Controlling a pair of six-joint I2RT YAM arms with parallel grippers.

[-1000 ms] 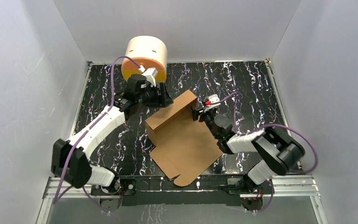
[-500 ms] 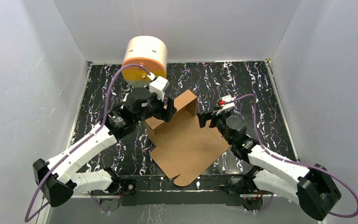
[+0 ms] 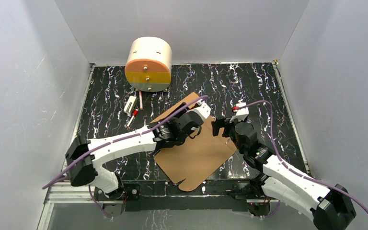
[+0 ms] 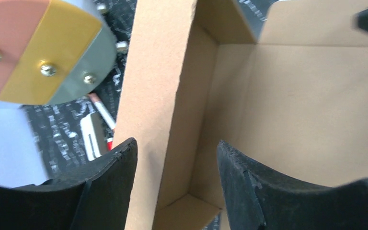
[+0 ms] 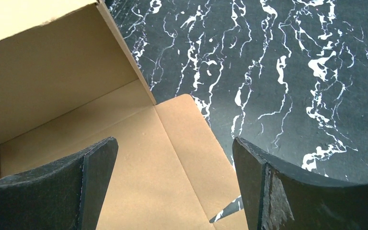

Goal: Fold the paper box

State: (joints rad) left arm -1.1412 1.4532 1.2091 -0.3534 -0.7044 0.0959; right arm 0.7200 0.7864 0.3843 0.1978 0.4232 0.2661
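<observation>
The paper box [image 3: 196, 155] is brown cardboard and lies mid-table, partly formed, with its near part flat. My left gripper [image 3: 194, 128] reaches across its far part. In the left wrist view the left gripper [image 4: 177, 184] is open, and a raised wall of the box [image 4: 158, 96] stands between its fingers without being pinched. My right gripper [image 3: 219, 127] is at the box's right edge. In the right wrist view the right gripper [image 5: 175, 184] is open and empty above a flat flap [image 5: 172, 158], beside a raised wall [image 5: 52, 72].
A cream cylinder with an orange and yellow front [image 3: 148, 62] stands at the back left; it also shows in the left wrist view [image 4: 38, 48]. A small white object [image 3: 130, 104] and a red-tipped pen [image 3: 133, 116] lie in front of it. White walls enclose the black marbled table [image 3: 258, 91].
My left arm swung from the box's far-left side over the box toward the middle, uncovering the small items by the cylinder. My right gripper drew back slightly to the right.
</observation>
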